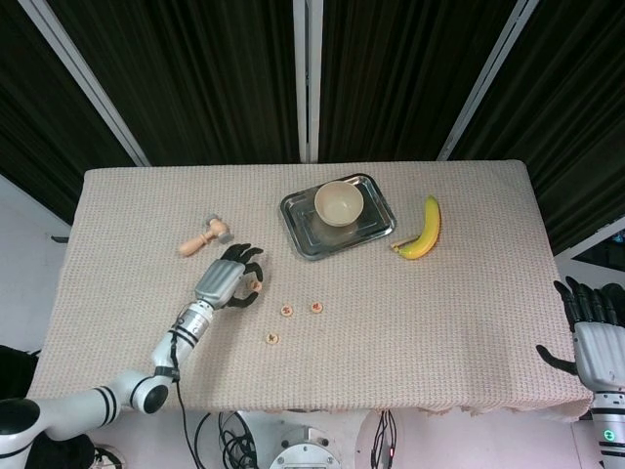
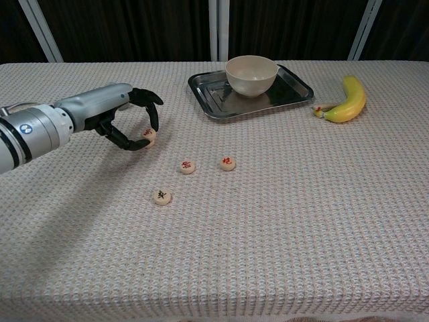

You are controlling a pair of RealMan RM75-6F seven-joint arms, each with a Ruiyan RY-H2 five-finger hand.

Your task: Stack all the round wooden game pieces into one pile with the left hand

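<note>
My left hand (image 2: 127, 115) (image 1: 230, 278) reaches in from the left and pinches a round wooden piece (image 2: 148, 133) between thumb and fingertip. It holds this piece right over a second piece (image 2: 149, 143) lying on the cloth; whether the two touch I cannot tell. In the head view the pinched piece (image 1: 256, 285) shows at the fingertips. Three more pieces lie loose to the right: one (image 2: 188, 166) (image 1: 286, 311), one (image 2: 228, 163) (image 1: 317, 307), and a nearer one (image 2: 161, 196) (image 1: 271, 338). My right hand (image 1: 591, 330) hangs past the table's right front corner, fingers apart, holding nothing.
A metal tray (image 2: 296, 84) (image 1: 379, 233) with a cream bowl (image 2: 251, 74) (image 1: 339, 203) stands at the back centre. A banana (image 2: 347, 100) (image 1: 422, 231) lies to its right. A small wooden mallet (image 1: 203, 236) lies just behind my left hand.
</note>
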